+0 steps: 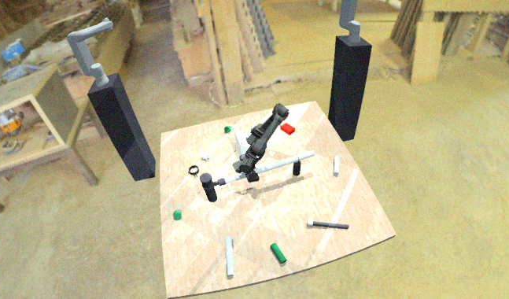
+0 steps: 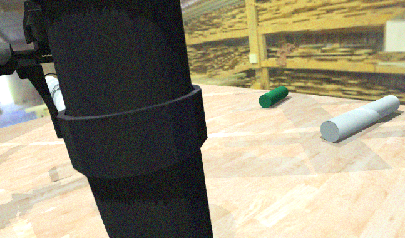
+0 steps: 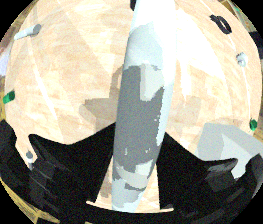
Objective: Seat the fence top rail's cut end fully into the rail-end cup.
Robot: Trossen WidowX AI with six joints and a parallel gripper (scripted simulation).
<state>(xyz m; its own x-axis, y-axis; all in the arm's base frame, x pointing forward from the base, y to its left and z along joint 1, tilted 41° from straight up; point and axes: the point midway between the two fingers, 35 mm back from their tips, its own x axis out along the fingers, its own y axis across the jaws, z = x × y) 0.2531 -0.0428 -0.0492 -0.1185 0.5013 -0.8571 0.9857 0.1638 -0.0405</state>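
Note:
The pale fence top rail runs above the table. Its right part passes through the loop at the top of the short dark post, with its far end sticking out beyond. Its left end meets the dark rail-end cup beside the big black post; how deep it sits inside cannot be told. The brace band wraps the big post below its cap. My gripper is shut on the rail, between the two posts, with one dark finger on each side.
A black ring and a small white fitting lie behind the big post. Green pieces, white tubes and a dark rod lie around. A red block lies near the arm's base.

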